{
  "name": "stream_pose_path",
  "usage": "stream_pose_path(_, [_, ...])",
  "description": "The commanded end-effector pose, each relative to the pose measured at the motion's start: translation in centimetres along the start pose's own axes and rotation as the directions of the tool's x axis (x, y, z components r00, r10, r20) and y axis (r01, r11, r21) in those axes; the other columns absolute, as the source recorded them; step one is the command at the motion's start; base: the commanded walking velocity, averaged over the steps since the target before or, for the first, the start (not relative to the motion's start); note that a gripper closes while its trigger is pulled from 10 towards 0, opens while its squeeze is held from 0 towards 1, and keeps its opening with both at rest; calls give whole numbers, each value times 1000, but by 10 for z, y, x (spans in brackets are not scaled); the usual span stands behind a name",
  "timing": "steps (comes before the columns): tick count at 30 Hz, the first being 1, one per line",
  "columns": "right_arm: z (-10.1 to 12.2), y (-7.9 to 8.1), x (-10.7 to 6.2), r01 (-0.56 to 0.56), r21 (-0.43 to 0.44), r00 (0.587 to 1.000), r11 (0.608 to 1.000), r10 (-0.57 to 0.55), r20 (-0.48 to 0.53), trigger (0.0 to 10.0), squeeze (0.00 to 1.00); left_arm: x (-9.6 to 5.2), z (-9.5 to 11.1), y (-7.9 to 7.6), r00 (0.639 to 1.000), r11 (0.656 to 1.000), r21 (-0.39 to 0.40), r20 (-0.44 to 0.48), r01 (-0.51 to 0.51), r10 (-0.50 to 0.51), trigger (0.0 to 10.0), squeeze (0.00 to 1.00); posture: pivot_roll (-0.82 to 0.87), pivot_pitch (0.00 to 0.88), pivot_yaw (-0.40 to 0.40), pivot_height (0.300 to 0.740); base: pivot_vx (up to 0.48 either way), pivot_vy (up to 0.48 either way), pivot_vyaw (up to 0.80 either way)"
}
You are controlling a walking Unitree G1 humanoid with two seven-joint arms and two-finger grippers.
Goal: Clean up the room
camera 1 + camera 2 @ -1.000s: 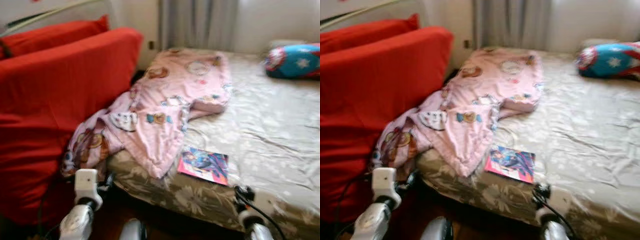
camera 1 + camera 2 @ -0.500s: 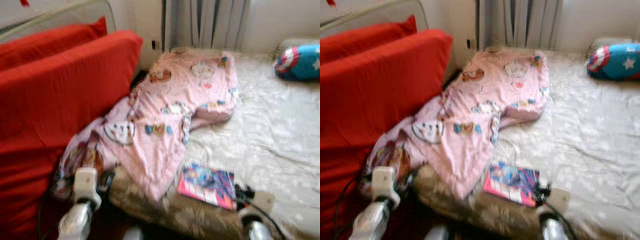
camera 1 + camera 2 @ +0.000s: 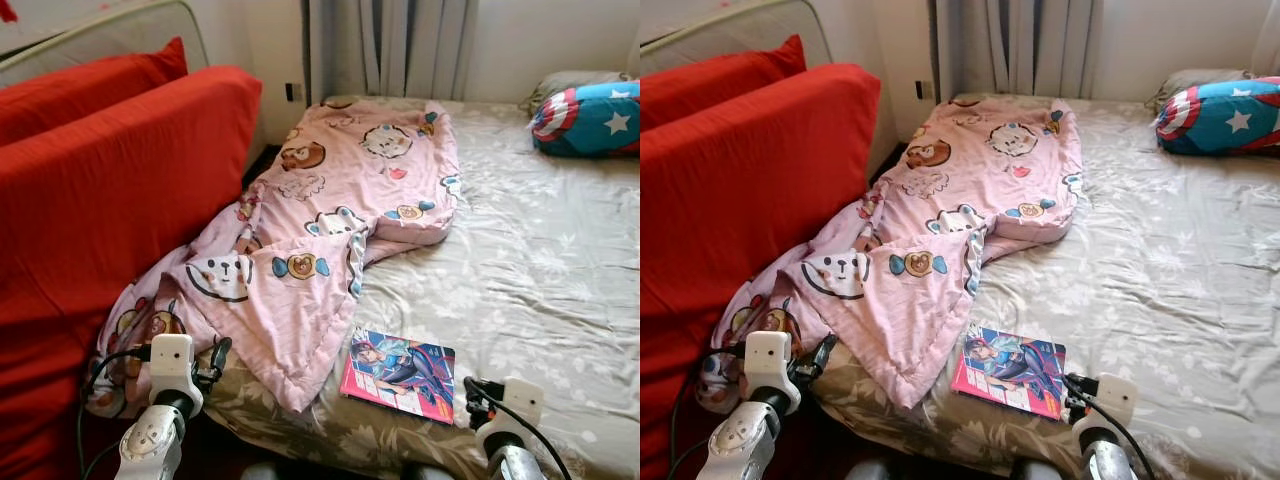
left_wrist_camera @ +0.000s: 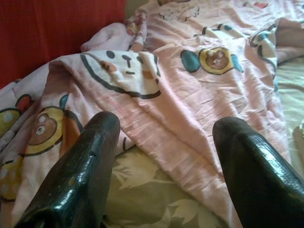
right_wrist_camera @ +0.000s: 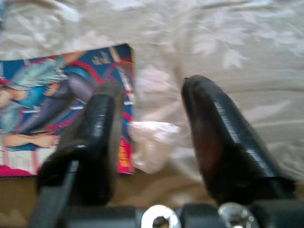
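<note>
Count: one bed [image 3: 560, 300] with grey floral sheet, one pink cartoon blanket [image 3: 340, 230], one comic book [image 3: 398, 373], one blue star-print pillow [image 3: 590, 118], two red cushions [image 3: 110, 190] stacked at 9 o'clock against the bed's side, curtain [image 3: 390, 45] at 12.

Blanket runs from 12 o'clock down the bed's left edge; its lower corner spills off toward the cushions. Comic lies flat on the sheet near the bed's front edge at 5–6 o'clock, just beside the blanket's hem, not touching it as far as I can tell. Pillow sits at 2 o'clock.

Left gripper [image 4: 164, 156]: fingers spread wide, nothing between them, hovering over the blanket's low fold at the bed edge. Right gripper [image 5: 147, 137]: fingers parted, empty, over the sheet by the comic's corner; a small pale crumpled scrap [image 5: 152, 142] lies between the fingertips on the sheet.

Vs half a second ago: the head view has sharpened from blur and has swung slightly to the right. That's camera movement; blanket, comic and pillow lie as they did.
</note>
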State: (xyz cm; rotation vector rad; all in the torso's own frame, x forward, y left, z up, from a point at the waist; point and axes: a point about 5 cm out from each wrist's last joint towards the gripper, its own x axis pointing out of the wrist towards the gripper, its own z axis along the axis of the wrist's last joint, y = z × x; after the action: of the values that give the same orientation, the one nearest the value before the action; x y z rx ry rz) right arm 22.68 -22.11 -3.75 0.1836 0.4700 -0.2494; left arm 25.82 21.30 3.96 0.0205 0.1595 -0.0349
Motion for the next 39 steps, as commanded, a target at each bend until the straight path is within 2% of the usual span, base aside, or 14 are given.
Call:
stream_pose_path(1, [4, -1, 4, 13, 11, 1000, 1000, -13, -14, 10000, 1000, 0, 4, 0, 1000, 1000, -2, 7, 1, -1, 10000, 0, 51, 41, 21, 629, 0, 0, 0])
stream_pose_path(5, [15, -4, 10, 29, 54, 1000, 998, -30, 0, 10000, 1000, 1, 8, 1, 1000, 1000, -2, 22, -1, 1, 10000, 0, 63, 111, -3, 629, 0, 0, 0])
stream_pose_path(11, [22, -4, 15, 35, 44, 999, 998, -34, -15, 10000, 1000, -6, 10, 7, 999, 999, -14, 28, -36, 36, 10000, 0, 81, 142, -14, 629, 0, 0, 0])
stream_pose_path(12, [24, -4, 17, 40, 62, 999, 997, -39, -18, 10000, 769, -8, 12, 7, 999, 999, -14, 31, -37, 38, 10000, 0, 87, 152, -11, 629, 0, 0, 0])
stream_pose_path(14, [26, -3, 18, 43, 75, 999, 996, -41, -20, 10000, 769, -10, 13, 8, 999, 999, -14, 34, -38, 39, 10000, 0, 89, 155, -9, 629, 0, 0, 0])
stream_pose_path(15, [28, 2, 21, 26, 89, 999, 996, -22, -44, 10000, 0, -13, 16, 7, 999, 999, -8, 37, -35, 35, 10000, 0, 107, 184, -2, 629, 0, 0, 0])
stream_pose_path(19, [25, 8, 23, 4, 81, 997, 997, 2, -80, 10000, 0, -15, 19, 7, 999, 1000, 0, 40, -28, 28, 10000, 0, 114, 197, 2, 629, 0, 0, 0])
stream_pose_path(25, [19, 22, 22, -57, 139, 991, 989, 72, -109, 10000, 0, -33, 26, 8, 999, 1000, 16, 45, -19, 19, 10000, 0, 173, 244, -2, 629, 0, 0, 0])
stream_pose_path(31, [19, 28, 23, -65, 145, 989, 987, 83, -119, 10000, 0, -40, 29, 7, 999, 1000, 21, 38, -20, 19, 10000, 0, 202, 266, 3, 629, 0, 0, 0])
stream_pose_path(34, [23, 36, 25, -91, 155, 989, 984, 108, -104, 10000, 0, -46, 33, 6, 999, 1000, 29, 34, -12, 11, 10000, 0, 222, 289, 4, 629, 0, 0, 0])
stream_pose_path(39, [28, 39, 27, -100, 151, 988, 983, 116, -102, 10000, 0, -49, 35, 5, 999, 999, 34, 34, -9, 8, 10000, 0, 228, 295, 3, 629, 0, 0, 0])
